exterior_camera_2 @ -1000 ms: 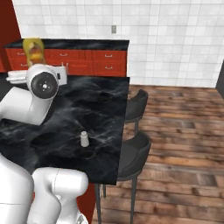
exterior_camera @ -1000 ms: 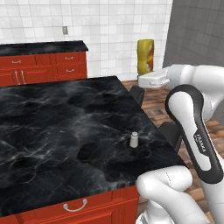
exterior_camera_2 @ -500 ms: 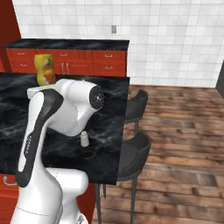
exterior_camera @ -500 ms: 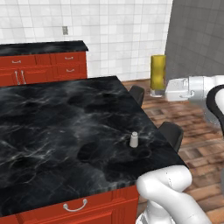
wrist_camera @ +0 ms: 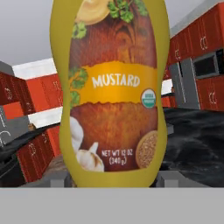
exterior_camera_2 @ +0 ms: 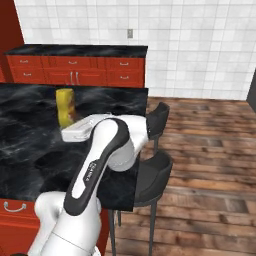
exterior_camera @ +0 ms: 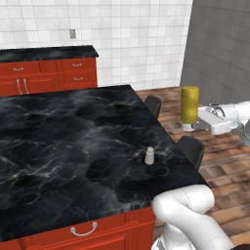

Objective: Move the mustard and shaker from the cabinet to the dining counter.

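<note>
**Mustard in my fingers, shaker already on the bench**

From the left base view, I hold the mustard (exterior_camera: 190,104) upright out past the right side of the bench (exterior_camera: 73,141), above the wood floor and beside the stools (exterior_camera: 191,149). My gripper (exterior_camera: 191,126) has it low on the body, near the base, so the bottle stands straight up from my hand; that keeps it level while I carry it. The shaker (exterior_camera: 149,156) stands upright on the marble near the stool-side edge, well apart from the mustard, so I judge its half of the job done.

From the right base view, the mustard (exterior_camera_2: 65,107) shows above my white hand, with the dark bench (exterior_camera_2: 30,150) behind and under it from this angle. My own arm blocks the spot where the shaker would be. The two views disagree on whether the bottle is over the marble or just off its edge; I cannot tell which.

In the hand view, the mustard (wrist_camera: 114,87) stands close before the camera, label facing me and reading right way up, so the bottle is not tilted in my grip. My fingers are closed on it at the bottom of the picture, set fairly wide apart because the bottle is broad. Red cabinetry and dark stone show behind it.

What seems left is to bring the bottle in over the marble, lower it upright clear of the shaker, then let go.
</note>
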Controlling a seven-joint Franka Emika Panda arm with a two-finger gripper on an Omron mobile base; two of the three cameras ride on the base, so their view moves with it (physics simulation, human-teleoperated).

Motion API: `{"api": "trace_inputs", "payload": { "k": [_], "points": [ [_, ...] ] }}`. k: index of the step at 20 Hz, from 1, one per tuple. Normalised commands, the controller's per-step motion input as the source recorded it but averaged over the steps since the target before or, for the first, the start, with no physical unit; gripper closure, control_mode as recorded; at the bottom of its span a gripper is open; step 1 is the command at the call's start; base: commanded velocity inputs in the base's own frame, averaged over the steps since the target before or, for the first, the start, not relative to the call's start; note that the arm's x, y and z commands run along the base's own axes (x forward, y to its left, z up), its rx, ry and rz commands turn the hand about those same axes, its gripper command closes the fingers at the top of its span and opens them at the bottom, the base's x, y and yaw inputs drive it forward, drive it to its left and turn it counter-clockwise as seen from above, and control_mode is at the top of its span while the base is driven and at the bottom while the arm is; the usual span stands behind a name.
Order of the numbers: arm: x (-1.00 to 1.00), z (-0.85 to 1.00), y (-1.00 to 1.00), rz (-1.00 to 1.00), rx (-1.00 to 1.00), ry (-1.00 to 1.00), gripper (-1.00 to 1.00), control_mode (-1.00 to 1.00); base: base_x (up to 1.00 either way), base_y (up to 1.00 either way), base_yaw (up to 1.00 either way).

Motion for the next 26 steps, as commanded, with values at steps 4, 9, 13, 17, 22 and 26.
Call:
{"api": "trace_inputs", "payload": {
  "k": [4,9,13,17,22,26],
  "points": [
    [-0.12,-0.55,-0.29,0.39,-0.02,0.00,1.00,-1.00,0.00,0.00,0.00],
    [0.09,-0.61,-0.23,0.27,-0.02,-0.01,1.00,-1.00,0.00,0.00,0.00],
    [0.13,-0.67,-0.21,0.06,-0.04,-0.09,1.00,-1.00,0.00,0.00,0.00],
    [0.18,-0.69,-0.20,-0.03,-0.10,-0.16,1.00,-1.00,0.00,0.00,0.00],
    [0.15,-0.59,-0.07,-0.23,-0.18,-0.14,1.00,-1.00,0.00,0.00,0.00],
    [0.32,-0.35,0.00,-0.27,-0.01,-0.01,1.00,-1.00,0.00,0.00,0.00]
  ]
}}
